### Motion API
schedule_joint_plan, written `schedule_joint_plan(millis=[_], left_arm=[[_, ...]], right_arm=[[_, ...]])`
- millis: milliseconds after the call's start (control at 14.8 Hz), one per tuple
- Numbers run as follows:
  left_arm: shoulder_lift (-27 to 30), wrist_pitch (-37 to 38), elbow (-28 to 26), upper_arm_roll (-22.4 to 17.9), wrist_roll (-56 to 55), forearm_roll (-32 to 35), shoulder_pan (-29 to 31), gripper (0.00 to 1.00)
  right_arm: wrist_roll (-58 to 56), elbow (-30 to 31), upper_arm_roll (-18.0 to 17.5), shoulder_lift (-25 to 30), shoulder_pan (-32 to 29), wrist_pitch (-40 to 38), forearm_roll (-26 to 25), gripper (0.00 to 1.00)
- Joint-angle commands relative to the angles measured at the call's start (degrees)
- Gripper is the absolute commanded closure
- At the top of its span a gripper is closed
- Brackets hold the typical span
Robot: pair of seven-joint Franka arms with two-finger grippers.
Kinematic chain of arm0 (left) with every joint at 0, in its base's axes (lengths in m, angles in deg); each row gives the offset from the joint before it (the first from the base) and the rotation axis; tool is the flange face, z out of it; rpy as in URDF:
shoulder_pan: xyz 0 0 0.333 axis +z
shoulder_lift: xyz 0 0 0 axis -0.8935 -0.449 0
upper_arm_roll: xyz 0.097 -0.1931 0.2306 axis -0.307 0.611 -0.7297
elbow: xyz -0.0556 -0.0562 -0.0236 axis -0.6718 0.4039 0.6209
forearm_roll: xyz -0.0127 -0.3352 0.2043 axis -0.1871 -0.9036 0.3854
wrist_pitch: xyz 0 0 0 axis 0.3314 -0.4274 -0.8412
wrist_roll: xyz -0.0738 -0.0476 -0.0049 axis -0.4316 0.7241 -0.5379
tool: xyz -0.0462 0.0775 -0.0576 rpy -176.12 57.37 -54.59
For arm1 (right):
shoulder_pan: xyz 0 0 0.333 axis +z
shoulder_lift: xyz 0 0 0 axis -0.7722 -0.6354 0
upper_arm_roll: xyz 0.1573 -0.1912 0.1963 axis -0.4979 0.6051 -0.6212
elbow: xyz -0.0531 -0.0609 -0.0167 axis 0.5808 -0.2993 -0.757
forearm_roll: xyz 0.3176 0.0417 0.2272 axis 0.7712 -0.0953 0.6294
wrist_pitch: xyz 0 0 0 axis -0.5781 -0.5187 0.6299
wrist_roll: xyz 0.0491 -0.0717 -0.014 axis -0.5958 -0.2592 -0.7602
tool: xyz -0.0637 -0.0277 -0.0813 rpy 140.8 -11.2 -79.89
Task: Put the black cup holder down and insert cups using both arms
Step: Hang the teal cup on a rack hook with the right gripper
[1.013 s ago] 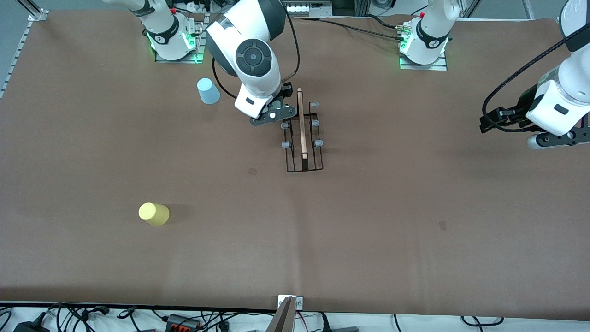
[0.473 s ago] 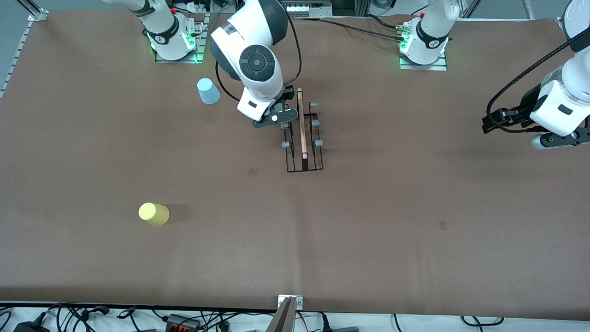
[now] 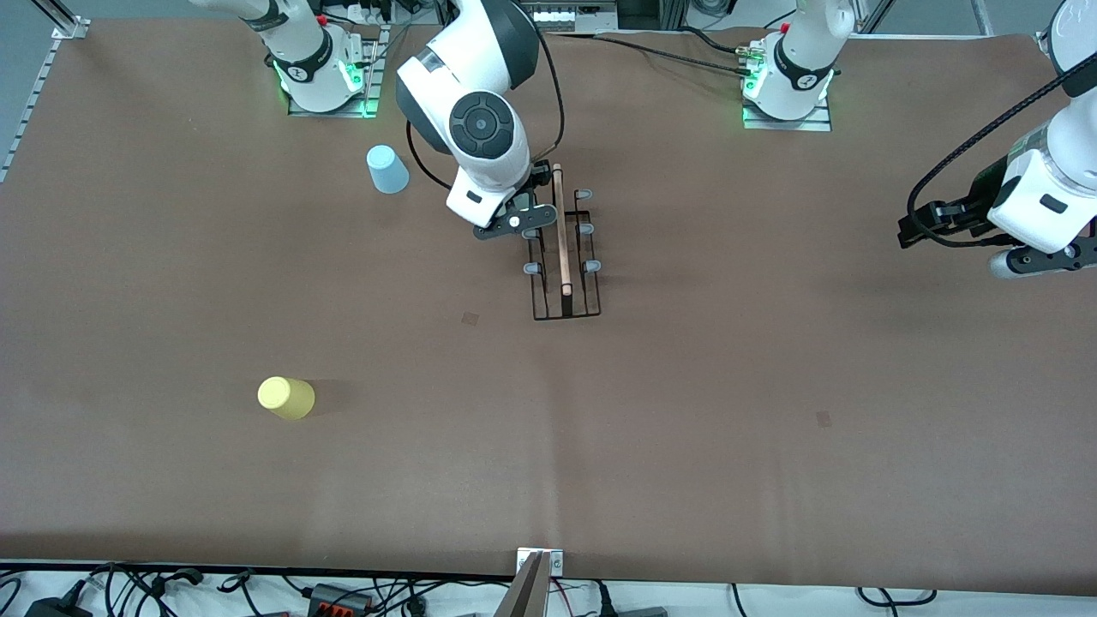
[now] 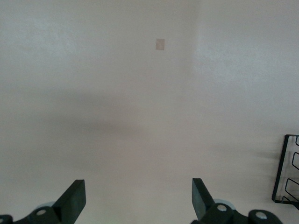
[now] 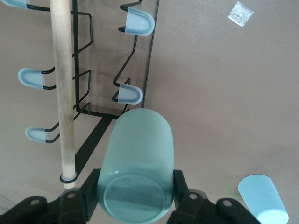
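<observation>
While the brown, matte desk (image 3: 686,428) fills almost the whole front view, only a strip of cables and power bricks shows along its near edge, and two small square marks lie on its bare surface. The thin black wire cup holder (image 3: 563,257) with a light wooden rod handle and grey-tipped pegs stands on the desk, near its middle and closer to the robots' bases. A small light blue cup (image 3: 387,169) sits toward the right arm's end, and a small yellow cup (image 3: 286,398) lies much nearer to the front camera.

The right gripper (image 5: 135,198) hangs just beside the holder's base-side end. Only the right wrist view shows that its jaws are closed around a pale green cup (image 5: 136,163), which the arm hides in the front view. The left gripper (image 4: 138,205) waits over bare desk at the left arm's end, its jaws wide apart and holding nothing.

Compared with one second ago, the right arm has shifted slightly toward the holder; the left arm has moved a little too, while the cups and holder have stayed in place.
</observation>
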Motion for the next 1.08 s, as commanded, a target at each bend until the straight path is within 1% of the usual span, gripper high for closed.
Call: schedule_joint_plan(millis=[0,270,473,1013], left_arm=[[0.51,-0.17,0.19,-0.03,0.37,-0.40,0.29,0.00],[0.60,0.10,0.28,0.49,0.29,-0.49,0.29,0.00],[0.60,0.10,0.19,-0.12,0.37,-0.49,0.29,0.00],[0.68,0.71,0.19,-0.12,0.37,-0.49,0.29,0.00]], right_arm=[[0.79,-1.39,0.23,-1.03,0.42,0.16,0.99,0.67],[0.71,-1.39,0.23,-1.47,0.85,0.60,0.99,0.67],[0.71,-1.39,0.23,-1.82,1.12,0.77,1.07,0.67],[0.79,-1.39,0.23,-3.05,2.17,1.83,0.99,0.67]])
